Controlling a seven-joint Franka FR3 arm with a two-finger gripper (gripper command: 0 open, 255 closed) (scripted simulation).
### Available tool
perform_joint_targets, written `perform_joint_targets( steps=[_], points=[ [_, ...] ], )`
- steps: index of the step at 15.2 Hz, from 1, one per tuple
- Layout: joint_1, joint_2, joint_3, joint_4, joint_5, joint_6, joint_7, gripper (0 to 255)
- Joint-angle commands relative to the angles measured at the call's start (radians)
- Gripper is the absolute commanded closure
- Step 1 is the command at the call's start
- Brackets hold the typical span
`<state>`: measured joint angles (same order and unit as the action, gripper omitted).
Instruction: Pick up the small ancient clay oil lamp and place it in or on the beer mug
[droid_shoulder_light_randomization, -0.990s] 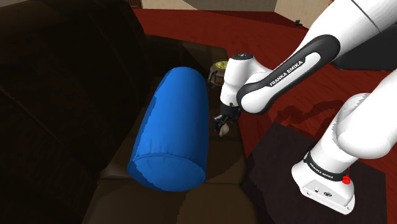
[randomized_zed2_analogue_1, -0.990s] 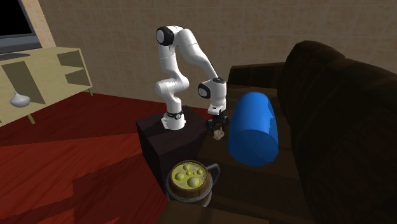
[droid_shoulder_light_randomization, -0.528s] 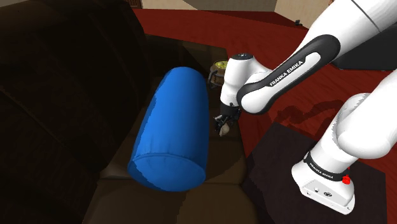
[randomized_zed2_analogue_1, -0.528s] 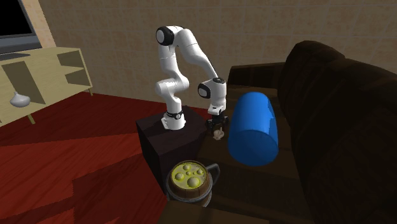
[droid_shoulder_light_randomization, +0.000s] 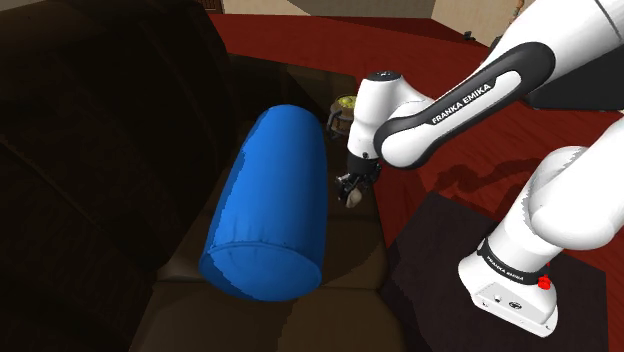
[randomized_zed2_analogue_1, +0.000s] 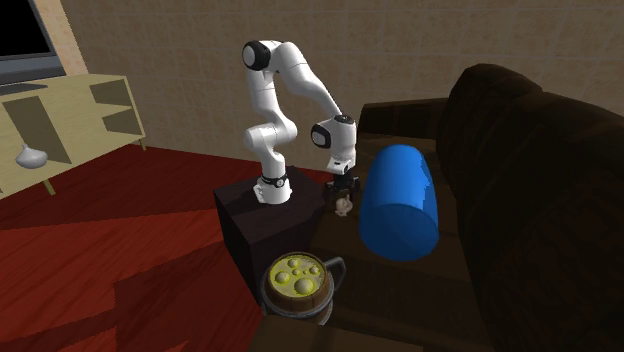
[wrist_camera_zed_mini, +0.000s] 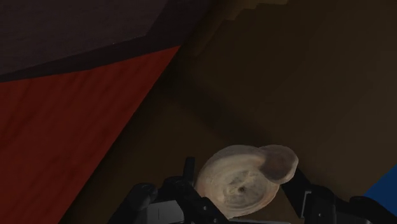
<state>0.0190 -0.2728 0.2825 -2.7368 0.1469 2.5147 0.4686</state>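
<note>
A small pale tan oil lamp (wrist_camera_zed_mini: 245, 179) sits clasped between my black fingers, lifted a little above the dark brown sofa seat (wrist_camera_zed_mini: 305, 83). My gripper (droid_shoulder_light_randomization: 349, 191) hangs beside the blue bolster, shut on the lamp (droid_shoulder_light_randomization: 351, 197). In the second exterior view the gripper (randomized_zed2_analogue_1: 342, 201) holds the lamp (randomized_zed2_analogue_1: 343, 206) above the sofa's edge. The beer mug (randomized_zed2_analogue_1: 297, 284), a wooden-banded mug topped with yellow foam, stands on the sofa seat beside the arm nearer that camera. The mug (droid_shoulder_light_randomization: 343, 110) shows beyond the arm in the shoulder view.
A large blue cylindrical bolster (droid_shoulder_light_randomization: 272, 207) lies on the seat right next to the gripper. The dark sofa back (droid_shoulder_light_randomization: 90, 150) rises at the shoulder view's left. My black stand (droid_shoulder_light_randomization: 480, 290) sits on red floor (wrist_camera_zed_mini: 57, 140). A pale shelf unit (randomized_zed2_analogue_1: 70, 125) stands far off.
The arm has risen slightly, lifting the lamp with the gripper a little higher and towards the mug. The mug and bolster have not moved.
</note>
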Motion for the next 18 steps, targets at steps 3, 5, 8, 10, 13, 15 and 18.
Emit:
perform_joint_targets(
  steps=[3, 5, 8, 10, 13, 15, 18],
  points=[
    [0.003, -0.052, -0.009, 0.02, 0.005, -0.072, -0.006, 255],
    [0.005, -0.076, -0.012, 0.031, 0.007, -0.107, -0.008, 255],
    [0.005, -0.087, -0.015, 0.036, 0.007, -0.122, -0.009, 255],
    [-0.012, -0.025, 0.017, 0.07, -0.03, -0.118, 0.051, 0],
    [-0.045, 0.103, 0.07, 0.133, -0.119, -0.104, 0.173, 0],
    [-0.047, 0.127, 0.072, 0.124, -0.13, -0.071, 0.182, 0],
    [-0.053, 0.166, 0.075, 0.113, -0.151, -0.023, 0.197, 0]
  ],
)
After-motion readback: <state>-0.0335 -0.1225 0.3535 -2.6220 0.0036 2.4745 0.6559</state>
